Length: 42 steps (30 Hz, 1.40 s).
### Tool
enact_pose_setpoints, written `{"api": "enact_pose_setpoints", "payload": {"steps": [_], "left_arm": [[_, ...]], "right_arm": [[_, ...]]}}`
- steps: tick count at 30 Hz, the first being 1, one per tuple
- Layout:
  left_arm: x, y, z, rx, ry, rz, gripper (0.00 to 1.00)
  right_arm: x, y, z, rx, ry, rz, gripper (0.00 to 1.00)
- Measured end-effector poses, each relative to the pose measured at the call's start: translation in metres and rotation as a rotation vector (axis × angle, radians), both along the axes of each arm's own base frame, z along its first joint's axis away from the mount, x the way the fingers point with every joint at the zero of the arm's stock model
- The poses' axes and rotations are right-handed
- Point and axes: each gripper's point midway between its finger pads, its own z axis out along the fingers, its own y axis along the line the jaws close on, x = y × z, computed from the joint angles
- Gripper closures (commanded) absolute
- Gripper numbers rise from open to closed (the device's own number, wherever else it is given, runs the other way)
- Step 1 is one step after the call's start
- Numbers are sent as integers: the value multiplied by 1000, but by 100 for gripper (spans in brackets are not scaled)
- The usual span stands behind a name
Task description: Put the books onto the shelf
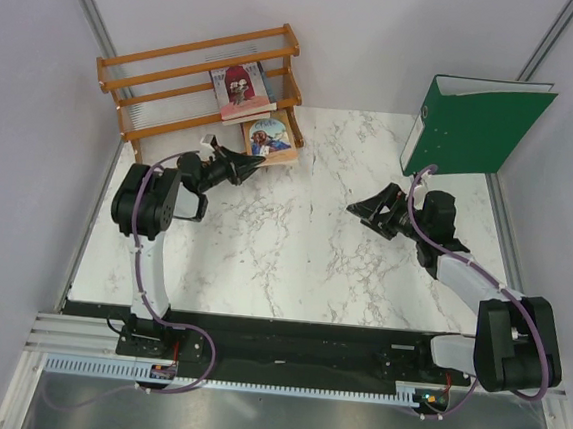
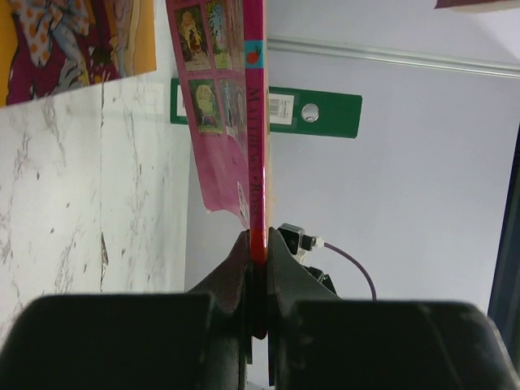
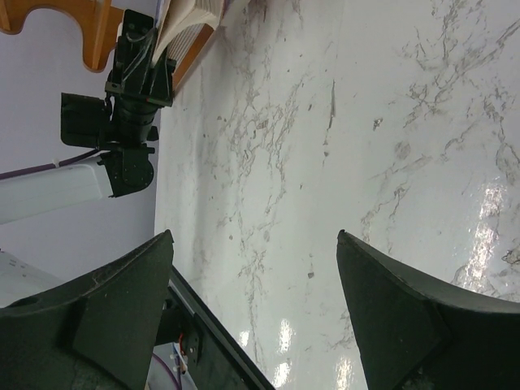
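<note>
The left claw (image 1: 254, 159) is pinched tight on the red spine edge of 1 thin book (image 2: 236, 122), whose pink back cover faces the tabletop (image 1: 294, 245). The spine is the stiffest edge of so slim a paperback, which is likely why it is held there, and it leaves the far end free to slide onto a slat. This book is just in front of the shelf (image 1: 196, 48), at the lowest tier near the right end. I cannot tell whether it already touches the wood.

A 2nd book (image 1: 240, 88), pink-maroon, leans cover-out on the shelf's middle tier, directly behind the held copy. The gap beside it looks like a sensible target.

The right claw (image 1: 365, 216) hangs spread wide and empty, well off from the shelf's right end, probably to leave room. A green binder (image 1: 470, 120) stands farther out on that same side of the shelf.
</note>
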Motion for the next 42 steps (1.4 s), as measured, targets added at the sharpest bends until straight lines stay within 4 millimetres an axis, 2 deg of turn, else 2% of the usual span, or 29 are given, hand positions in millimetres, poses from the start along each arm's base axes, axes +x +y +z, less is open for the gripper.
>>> {"api": "enact_pose_setpoints", "payload": {"steps": [9,13,21,25,29,34,42], "left_arm": [[30,5,9,-10,-54,38,98],[37,4,15,-15,-71,41,98],[52,8,14,-16,-38,68,97],[56,12,8,-11,-1,83,92],[62,13,1,-3,55,85,91],[74,11,-3,9,96,66,84],[78,8,-24,87,207,22,70]], "right_arm": [[0,0,-3,0,8,3,11],[0,0,-3,0,7,3,11],[0,0,-4,-3,8,4,11],[0,0,-4,-4,7,5,11],[0,0,-5,-5,8,5,11],[0,0,-5,-6,11,6,10],[-1,0,-6,-8,13,10,5]]}}
